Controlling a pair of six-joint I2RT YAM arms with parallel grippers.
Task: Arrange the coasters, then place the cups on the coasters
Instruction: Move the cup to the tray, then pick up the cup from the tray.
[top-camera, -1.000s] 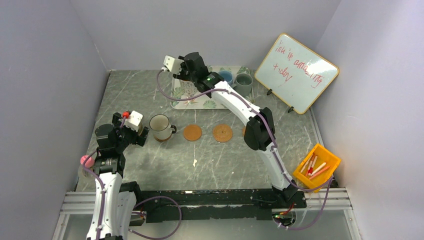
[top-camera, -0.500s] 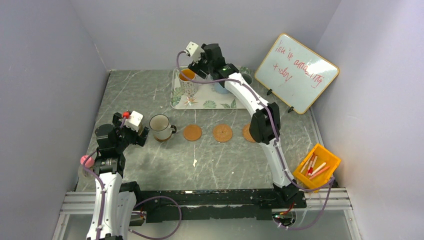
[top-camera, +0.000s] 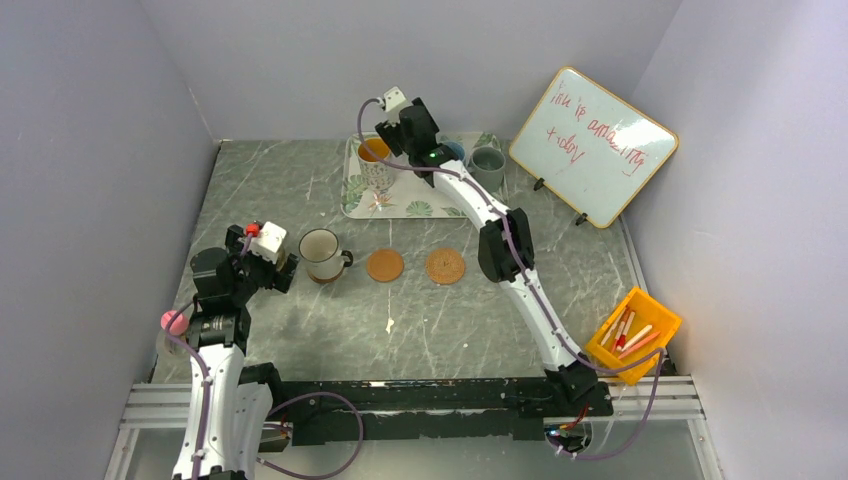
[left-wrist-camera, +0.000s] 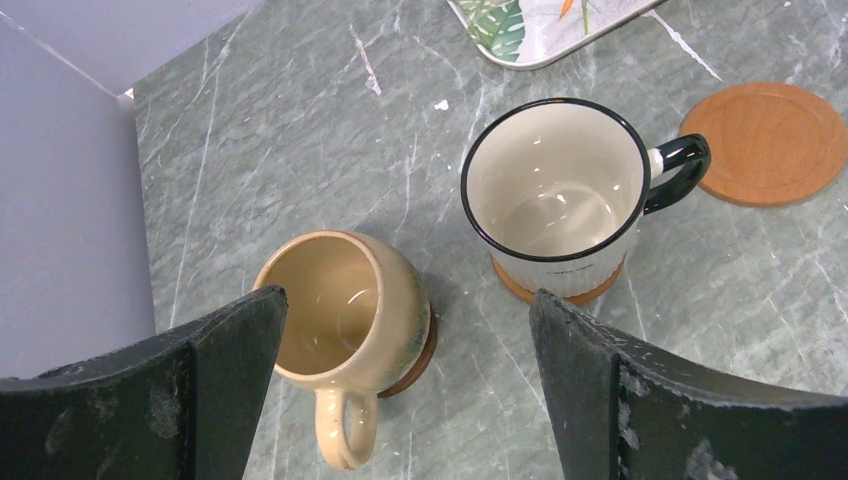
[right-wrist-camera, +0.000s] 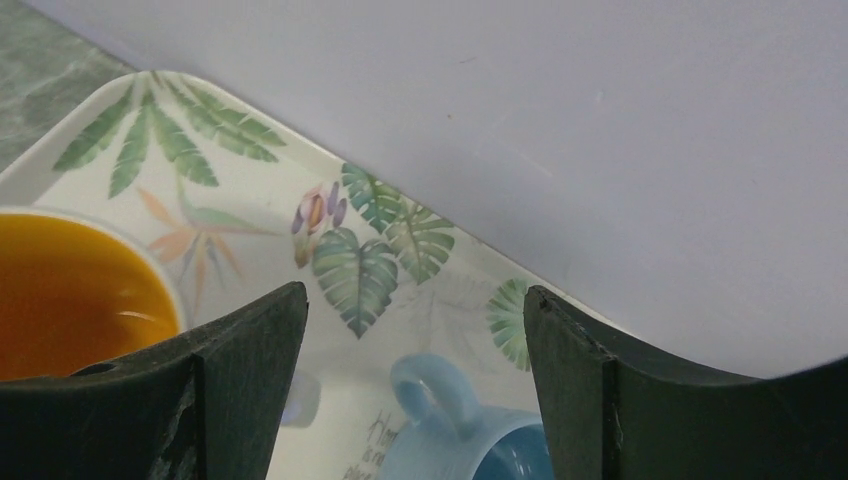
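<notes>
From above, the left gripper (top-camera: 282, 268) is held up at the left of the table (top-camera: 300, 190), just beside the white mug (top-camera: 321, 252), which stands on a coaster; a smooth coaster (top-camera: 385, 265) and a woven coaster (top-camera: 445, 266) lie bare in a row to its right. The right gripper (top-camera: 398, 140) hangs over the leaf-print tray (top-camera: 400, 207), between the patterned mug (top-camera: 375, 152) and the blue mug (top-camera: 453, 150); the grey-green mug (top-camera: 487, 160) stands at the tray's right end; a whiteboard (top-camera: 592, 145) and a yellow bin (top-camera: 633, 333) stand off to the right.

In the left wrist view the fingers are spread wide with nothing between them; below them the tan mug (left-wrist-camera: 340, 310) sits on a dark coaster (left-wrist-camera: 425, 352), and the white mug rests on its own coaster (left-wrist-camera: 560, 292), with the smooth coaster apart from its handle.

In the right wrist view the fingers are likewise spread and pinch nothing; the patterned mug's orange inside shows at the left; the blue mug's handle and rim lie low between the fingers, untouched, on the tray.
</notes>
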